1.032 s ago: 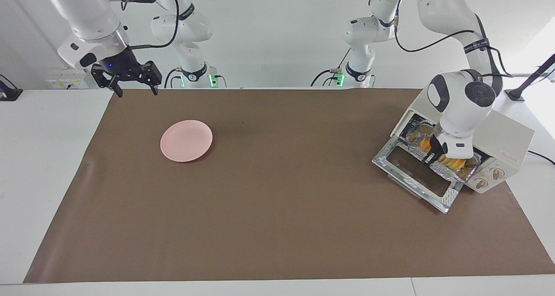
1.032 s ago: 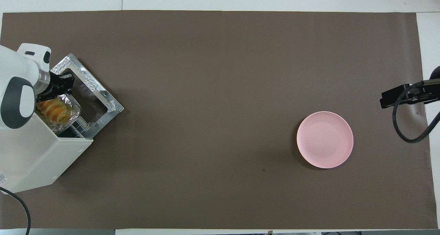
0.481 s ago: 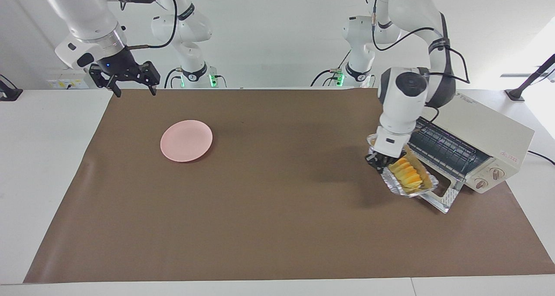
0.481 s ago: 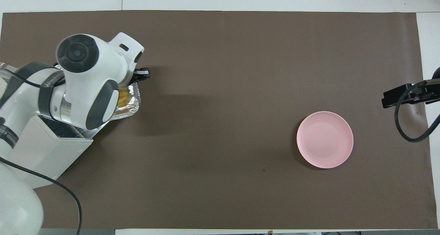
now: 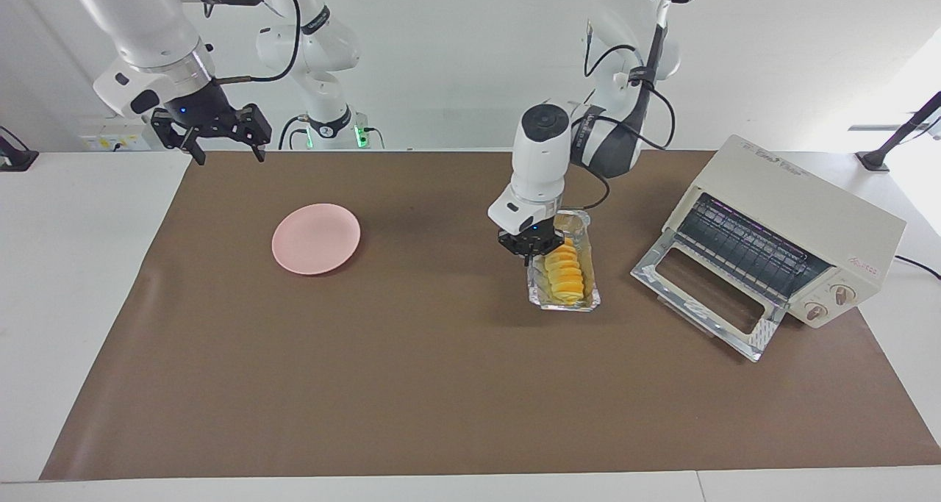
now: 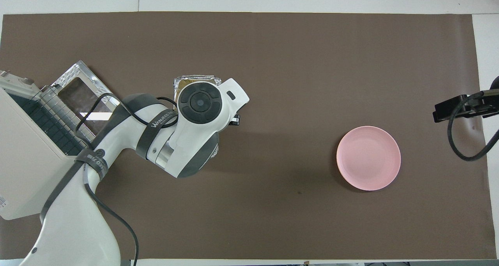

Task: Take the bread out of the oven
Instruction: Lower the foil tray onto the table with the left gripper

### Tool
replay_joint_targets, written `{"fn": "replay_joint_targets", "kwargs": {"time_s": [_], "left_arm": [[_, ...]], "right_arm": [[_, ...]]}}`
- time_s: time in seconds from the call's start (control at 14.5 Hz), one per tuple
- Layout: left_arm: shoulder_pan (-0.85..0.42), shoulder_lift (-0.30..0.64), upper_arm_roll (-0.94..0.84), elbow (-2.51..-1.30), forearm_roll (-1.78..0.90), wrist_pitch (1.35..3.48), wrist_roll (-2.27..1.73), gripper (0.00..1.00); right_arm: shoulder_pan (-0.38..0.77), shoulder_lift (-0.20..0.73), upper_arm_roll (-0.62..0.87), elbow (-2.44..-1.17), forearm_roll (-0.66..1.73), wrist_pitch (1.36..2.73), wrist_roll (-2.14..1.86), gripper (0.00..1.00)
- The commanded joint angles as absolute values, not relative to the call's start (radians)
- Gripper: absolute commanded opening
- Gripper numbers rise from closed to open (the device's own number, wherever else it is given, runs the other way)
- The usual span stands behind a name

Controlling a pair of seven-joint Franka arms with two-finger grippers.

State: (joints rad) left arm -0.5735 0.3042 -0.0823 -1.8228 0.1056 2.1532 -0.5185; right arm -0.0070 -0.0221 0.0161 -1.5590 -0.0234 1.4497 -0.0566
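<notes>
The golden ridged bread [image 5: 564,275] lies in a crinkled foil tray [image 5: 562,296] held above the brown mat, between the pink plate and the oven. My left gripper [image 5: 531,251] is shut on the tray's rim at the plate's side. The tray is clear of the mat. In the overhead view the left arm hides the bread; only the tray's end [image 6: 197,80] shows. The cream oven [image 5: 809,215] stands at the left arm's end with its glass door [image 5: 706,296] dropped open and its rack bare. My right gripper [image 5: 224,149] is open and waits in the air at the right arm's end.
A round pink plate [image 5: 316,238] lies on the mat toward the right arm's end; it also shows in the overhead view [image 6: 368,157]. The oven [image 6: 31,161] and its open door [image 6: 89,98] fill the left arm's corner. The brown mat [image 5: 412,384] covers the table.
My left gripper has pulled the foil tray with the bread out of the oven and carried it toward the table's middle. The right arm has hardly moved.
</notes>
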Motion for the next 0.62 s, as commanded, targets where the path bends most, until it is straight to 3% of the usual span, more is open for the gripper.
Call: {"fn": "replay_joint_targets", "kwargs": {"time_s": [0.0, 0.28, 0.34, 0.48, 0.55], "left_arm": [[-0.615, 0.365, -0.063, -1.807, 0.089, 2.199, -0.563, 0.00], [-0.620, 0.387, -0.064, -1.816, 0.089, 2.203, -0.566, 0.00], [-0.620, 0.387, -0.064, -1.816, 0.087, 2.203, -0.569, 0.05], [-0.620, 0.387, -0.064, -1.816, 0.081, 2.201, -0.574, 0.77], [-0.620, 0.385, -0.063, -1.809, 0.083, 2.191, -0.578, 1.00]], "right_arm": [[-0.025, -0.043, 0.026, -1.583, -0.018, 1.448, -0.071, 1.00], [-0.025, -0.043, 0.026, -1.583, -0.018, 1.450, -0.071, 1.00], [-0.023, -0.043, 0.026, -1.583, -0.018, 1.450, -0.071, 1.00], [-0.015, -0.043, 0.026, -1.585, -0.018, 1.454, -0.068, 1.00], [-0.011, -0.043, 0.026, -1.586, -0.018, 1.456, -0.066, 1.00]]}}
